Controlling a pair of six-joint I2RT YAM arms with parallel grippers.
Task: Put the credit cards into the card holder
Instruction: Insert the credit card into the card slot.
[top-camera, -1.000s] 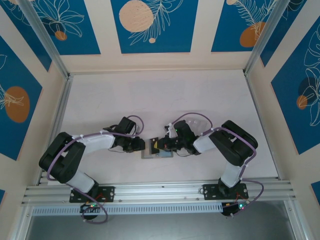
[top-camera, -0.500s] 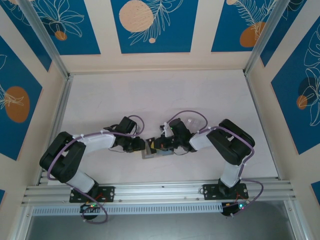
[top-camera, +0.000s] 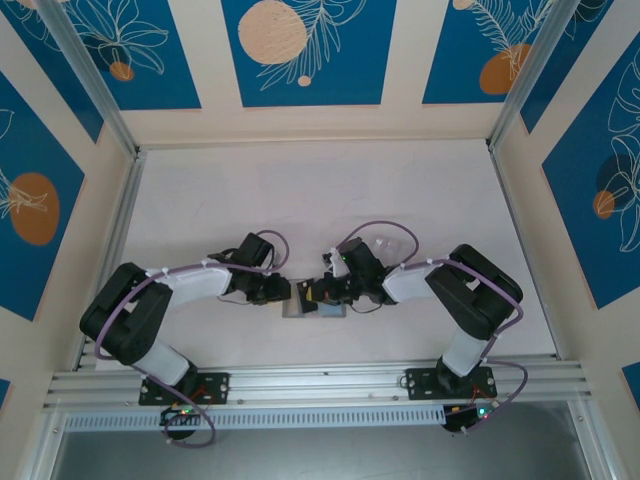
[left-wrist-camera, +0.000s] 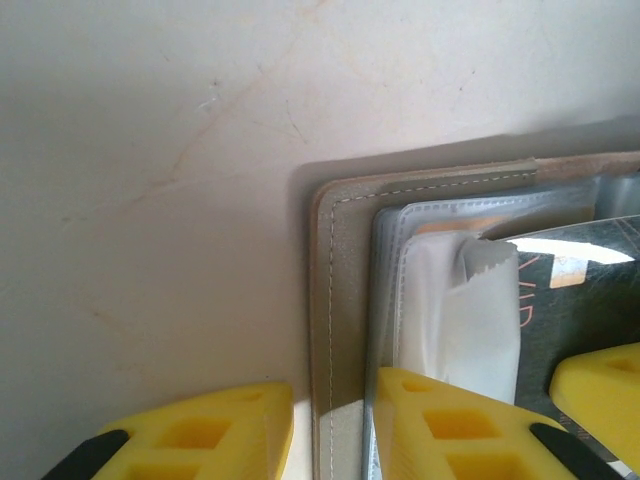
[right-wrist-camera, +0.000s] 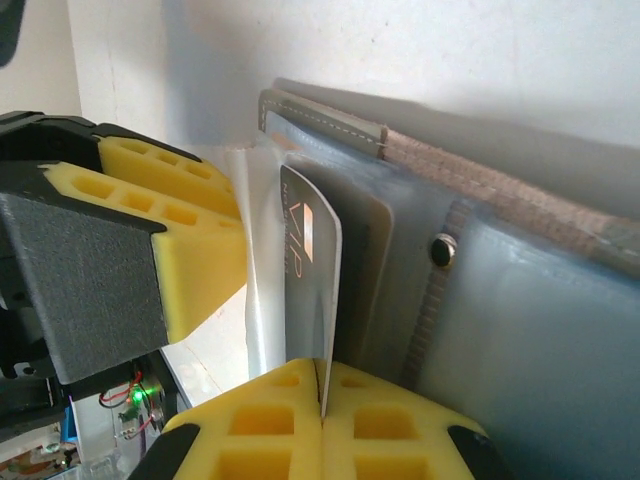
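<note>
Fingers (right-wrist-camera: 265, 430) of right gripper (right-wrist-camera: 322, 400) clamped on credit card (right-wrist-camera: 308, 270) (left fingers (left-wrist-camera: 200, 440) apart at card holder (left-wrist-camera: 340, 300))

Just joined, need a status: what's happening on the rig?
The right arm's fingers pinch a thin black rectangular card edge-on, its far end at the clear sleeves of the open dull-grey folding card holder on the white table. The left arm's fingers straddle the holder's outer edge, apparently steadying it. The card isn't seated yet.
</note>
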